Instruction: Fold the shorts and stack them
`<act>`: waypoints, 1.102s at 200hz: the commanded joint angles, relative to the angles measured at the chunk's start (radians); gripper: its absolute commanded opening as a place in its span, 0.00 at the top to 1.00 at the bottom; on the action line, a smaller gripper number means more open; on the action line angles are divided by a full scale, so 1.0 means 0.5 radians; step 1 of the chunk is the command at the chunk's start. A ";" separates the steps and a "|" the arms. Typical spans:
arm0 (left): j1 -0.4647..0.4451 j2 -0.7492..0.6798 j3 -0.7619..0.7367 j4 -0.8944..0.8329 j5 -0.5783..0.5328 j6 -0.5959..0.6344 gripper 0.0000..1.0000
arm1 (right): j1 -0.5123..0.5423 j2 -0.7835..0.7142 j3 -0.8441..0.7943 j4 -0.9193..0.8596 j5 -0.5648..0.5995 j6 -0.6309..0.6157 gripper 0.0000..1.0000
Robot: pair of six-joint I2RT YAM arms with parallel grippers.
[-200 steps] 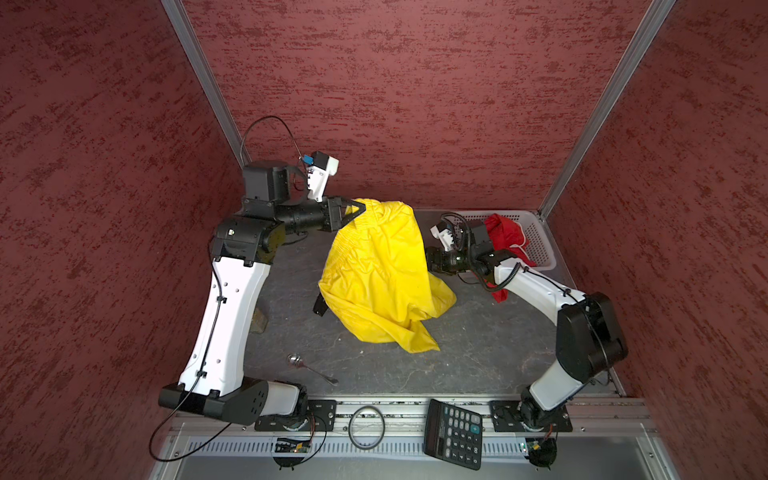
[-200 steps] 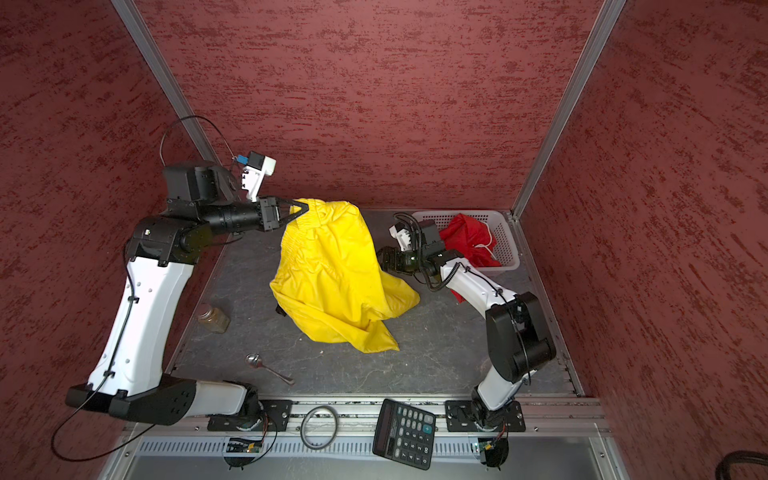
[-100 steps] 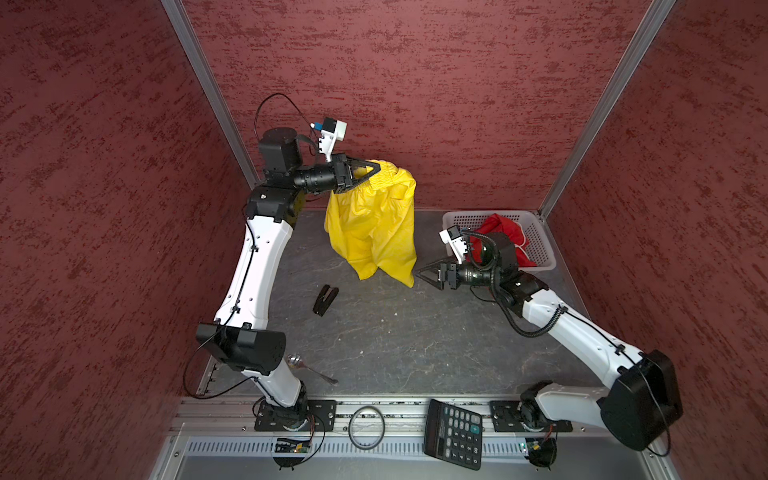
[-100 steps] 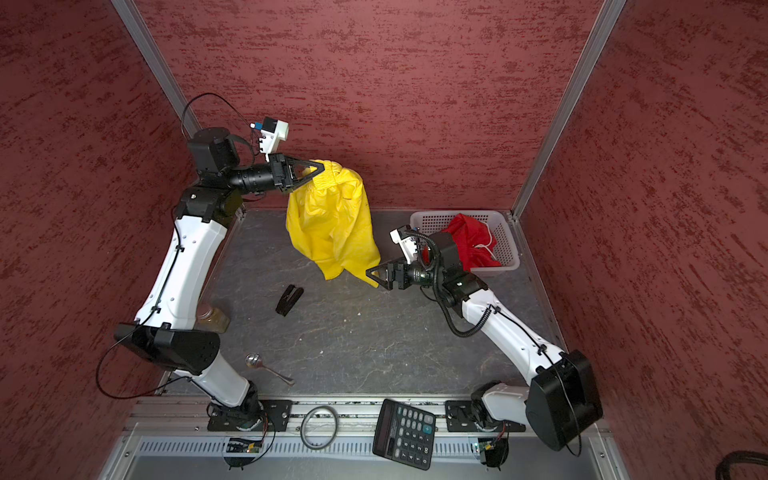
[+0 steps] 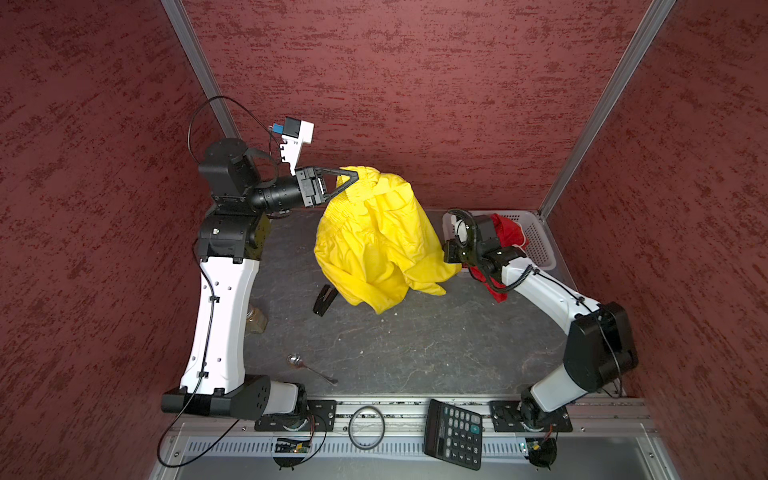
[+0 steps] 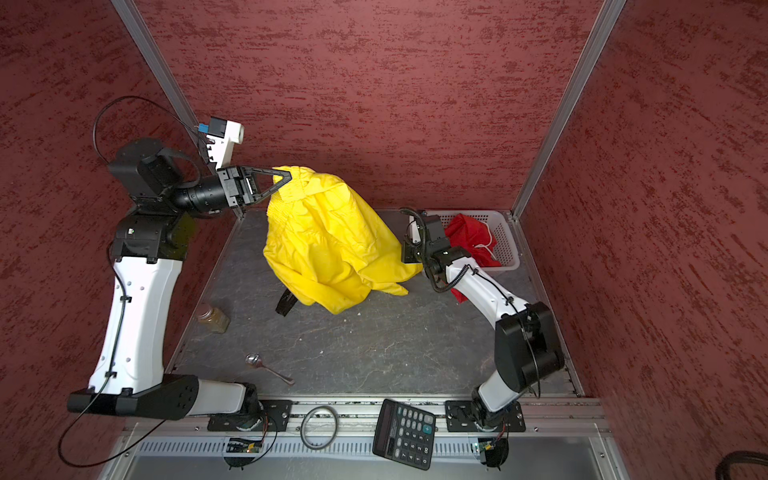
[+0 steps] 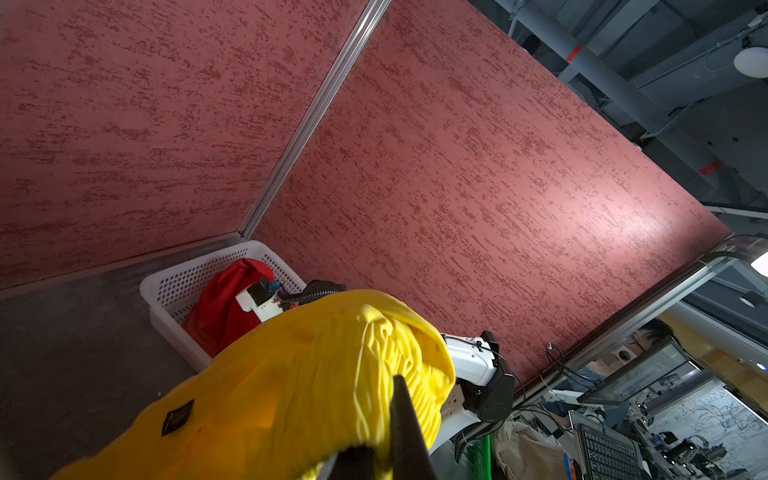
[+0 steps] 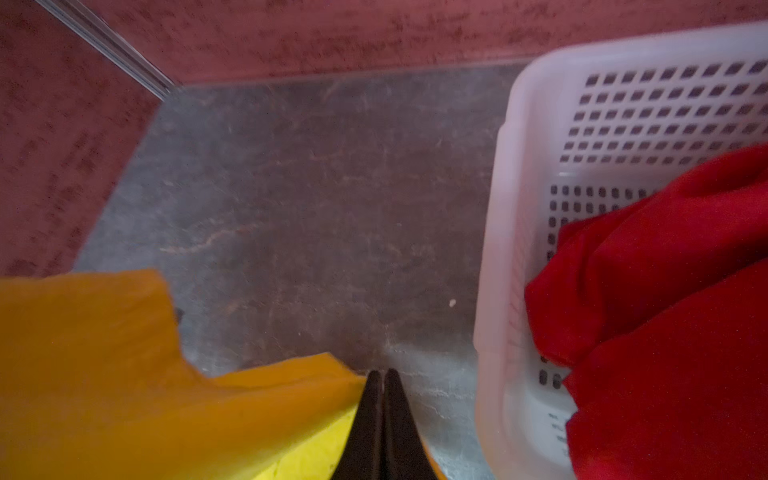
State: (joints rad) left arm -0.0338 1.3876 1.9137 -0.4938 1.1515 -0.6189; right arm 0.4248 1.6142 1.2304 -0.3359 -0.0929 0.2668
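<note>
The left tool (image 5: 352, 183) is clamped on the gathered elastic waistband of the bright yellow thin-fabric shorts (image 5: 374, 249). It holds that edge high near the back wall, so the garment hangs in a loose cone with its legs clear of the dark grey stone-patterned bench (image 5: 415, 345). The right tool (image 8: 381, 376) is low, at the shorts' far leg and just beside the white perforated plastic basket (image 5: 538, 237). Its fingers are pressed together. The wrist view shows yellow cloth lying against and under them and drawn to a point at the tips, so a fold seems to be caught.

As I read it, the step in hand is opening out the yellow pair before any fold. One corner is up, and the second grip at the hem seems to be made. The next move calls for confirming that the right tool truly has fabric. If it does, both tools should draw apart and lay the shorts flat on the open bench in front. If it does not, it must reopen and try the hem edge again.

The bright red thin-fabric shorts (image 6: 469, 241) with a white drawstring sit bunched in the basket, partly spilling over its near wall, with neither tool on them. A small black oblong object (image 5: 325, 300) lies just under the hanging yellow cloth and could get dragged.
</note>
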 commanded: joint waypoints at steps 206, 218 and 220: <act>-0.099 0.167 0.043 0.472 0.439 -0.249 1.00 | -0.177 0.032 0.213 0.485 -1.143 0.152 0.14; -0.140 0.142 0.083 0.452 0.440 -0.205 1.00 | -0.175 -0.019 0.114 0.804 -1.443 0.261 0.09; -0.145 0.138 0.089 0.453 0.440 -0.198 1.00 | -0.175 -0.028 0.089 0.870 -1.482 0.298 0.08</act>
State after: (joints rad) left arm -0.0654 1.4948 1.8797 -0.3218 1.3201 -0.7647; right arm 0.3367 1.6520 1.3464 -0.1925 -0.4984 0.3130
